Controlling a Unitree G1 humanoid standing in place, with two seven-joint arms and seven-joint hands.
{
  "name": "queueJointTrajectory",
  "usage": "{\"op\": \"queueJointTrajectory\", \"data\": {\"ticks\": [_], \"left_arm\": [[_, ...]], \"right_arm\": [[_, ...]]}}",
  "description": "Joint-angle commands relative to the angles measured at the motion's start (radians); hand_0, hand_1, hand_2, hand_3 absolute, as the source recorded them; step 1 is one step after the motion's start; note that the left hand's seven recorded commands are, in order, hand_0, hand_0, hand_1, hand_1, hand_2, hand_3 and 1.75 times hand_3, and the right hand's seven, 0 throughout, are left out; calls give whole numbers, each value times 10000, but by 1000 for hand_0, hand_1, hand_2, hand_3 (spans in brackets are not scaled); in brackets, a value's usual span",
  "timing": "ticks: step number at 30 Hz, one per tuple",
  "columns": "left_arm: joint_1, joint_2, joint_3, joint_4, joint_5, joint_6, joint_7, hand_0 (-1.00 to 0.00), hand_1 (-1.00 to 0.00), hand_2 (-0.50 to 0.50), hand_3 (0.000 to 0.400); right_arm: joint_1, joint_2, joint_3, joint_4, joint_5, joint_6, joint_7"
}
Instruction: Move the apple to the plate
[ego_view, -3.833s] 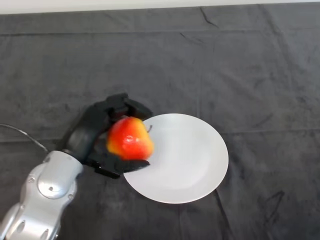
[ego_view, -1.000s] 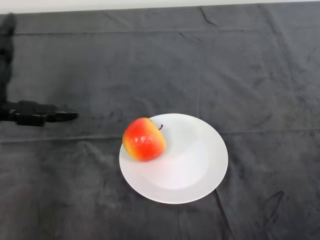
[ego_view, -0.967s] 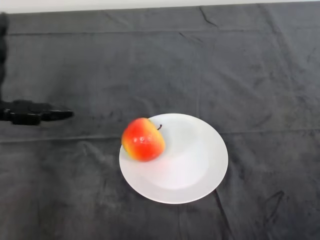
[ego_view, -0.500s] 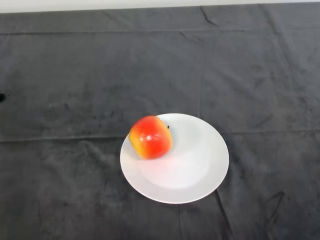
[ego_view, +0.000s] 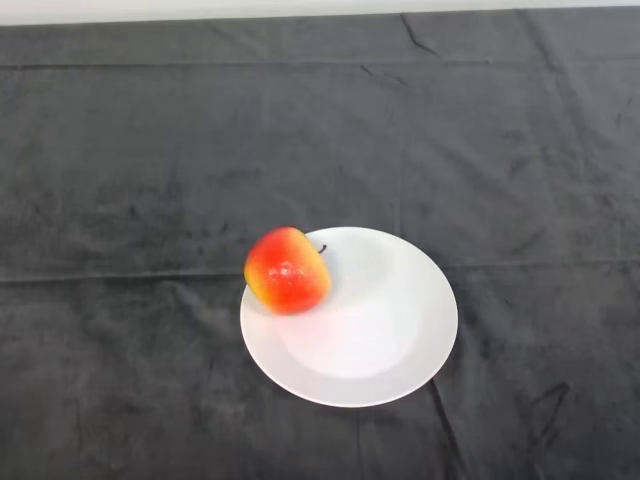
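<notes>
- The apple (ego_view: 287, 271), red with a yellow flush on its lower left side, rests on the plate (ego_view: 390, 330).
- It sits at the plate's upper-left edge, its body reaching over the rim there toward the dark cloth (ego_view: 150, 150).
- A short dark stem pokes out of the apple's upper right, pointing toward the plate's middle.
- The plate is white, round and shallow, and lies flat on the tabletop, a little right of and below the middle of the head view.
- The rest of the plate, to the right of and below the apple, is bare white.
- The cloth covers the tabletop from edge to edge, with a few creases running across it and a pale strip showing along the top edge of the view.
- No part of the arm or hand shows, so the state of the fingers cannot be told.
</notes>
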Motion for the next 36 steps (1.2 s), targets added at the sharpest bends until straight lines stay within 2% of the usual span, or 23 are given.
{"op": "queueJointTrajectory", "data": {"ticks": [1, 13, 22, 36], "left_arm": [[-637, 913, 473, 495, -218, -356, 176, 0, 0, 0, 0], [-888, 1778, 1259, 2224, -351, -1078, 718, 0, 0, 0, 0], [-1227, 1812, 1109, 2794, -218, -1405, 1238, 0, 0, 0, 0], [-1310, 1859, 876, 3025, -297, -1631, 1251, 0, 0, 0, 0]], "right_arm": [[159, -271, -159, 1, -98, 26, -21], [85, -271, -137, 133, -119, -22, -31], [39, -269, -121, 222, -132, -59, -41], [-7, -267, -103, 314, -142, -106, -54]]}}
